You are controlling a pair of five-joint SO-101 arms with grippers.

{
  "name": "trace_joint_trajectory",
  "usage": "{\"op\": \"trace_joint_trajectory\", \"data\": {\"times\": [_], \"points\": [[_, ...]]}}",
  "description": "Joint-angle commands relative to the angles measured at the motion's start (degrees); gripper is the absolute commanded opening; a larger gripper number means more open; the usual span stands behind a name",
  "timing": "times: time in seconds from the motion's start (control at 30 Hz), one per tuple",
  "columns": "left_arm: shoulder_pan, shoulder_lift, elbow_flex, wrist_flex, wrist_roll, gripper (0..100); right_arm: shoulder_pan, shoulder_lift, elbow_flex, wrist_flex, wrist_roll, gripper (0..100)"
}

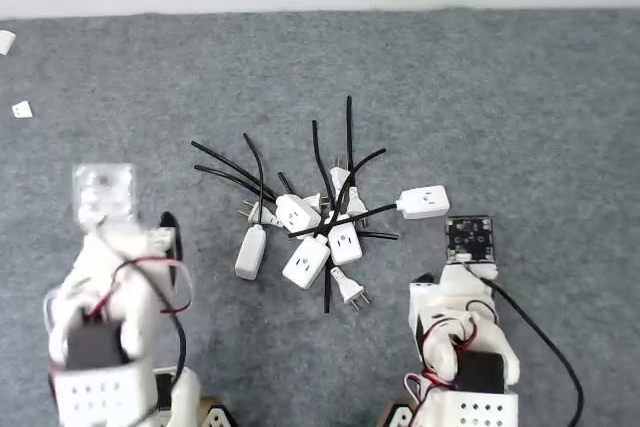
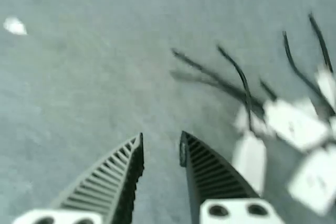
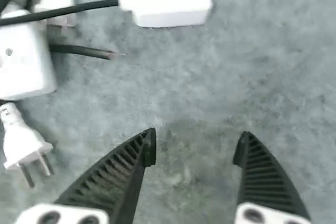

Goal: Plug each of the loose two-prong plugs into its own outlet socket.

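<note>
Pile: The pile [image 1: 305, 237] of plugs and sockets lies tangled with black cords [image 1: 348, 127] at the centre of the grey tabletop [image 1: 520, 87], between the two arms.
Nearest plug: A loose two-prong plug [image 1: 350, 290] sits at the pile's lower edge and is in no socket.
Plug axis: Its long axis runs diagonally, body toward the upper left and prongs pointing to the lower right of the high view.
Outlet socket: One outlet socket [image 1: 425, 202] lies at the pile's right edge with its long axis across the frame. Its cord leads left into the tangle.
Right gripper: The right gripper [image 3: 197, 136] hangs over bare tabletop, jaws spread wide and empty. In the high view the plug lies to its left.
Left gripper: The left gripper [image 2: 161, 137] is empty, its jaws parted by a narrow gap. The pile lies off to its right.
Nearer arm: The right arm looks nearer to both this plug and this socket.
Coming move: Probably a swing left, with the jaws turned across the plug's diagonal body.
</note>
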Motion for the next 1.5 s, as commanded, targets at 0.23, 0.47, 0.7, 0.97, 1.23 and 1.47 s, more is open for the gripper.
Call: {"op": "trace_joint_trajectory", "data": {"times": [0.23,0.47,0.7,0.97,1.23,1.47], "points": [[16.09,20.75,4.79,-16.62,7.12,11,7.78,-0.04,0.97,-5.05,17.32,2.8],[26.02,21.36,3.65,-16.88,7.21,1,6.81,0.04,0.97,-3.74,21.19,2.6],[36.22,21.45,3.56,-16.97,7.12,1,6.9,0.04,0.97,-3.47,23.91,2.6],[29.63,21.54,8.31,-19.34,7.12,1,6.99,0.04,0.97,-3.38,23.91,2.6],[25.05,21.54,16.75,-27.43,5.19,1,6.99,-0.13,0.97,-2.51,24.0,2.6],[16.97,21.54,16.92,-26.11,3.43,1,6.99,-0.31,0.97,-2.24,24.0,2.6]]}}
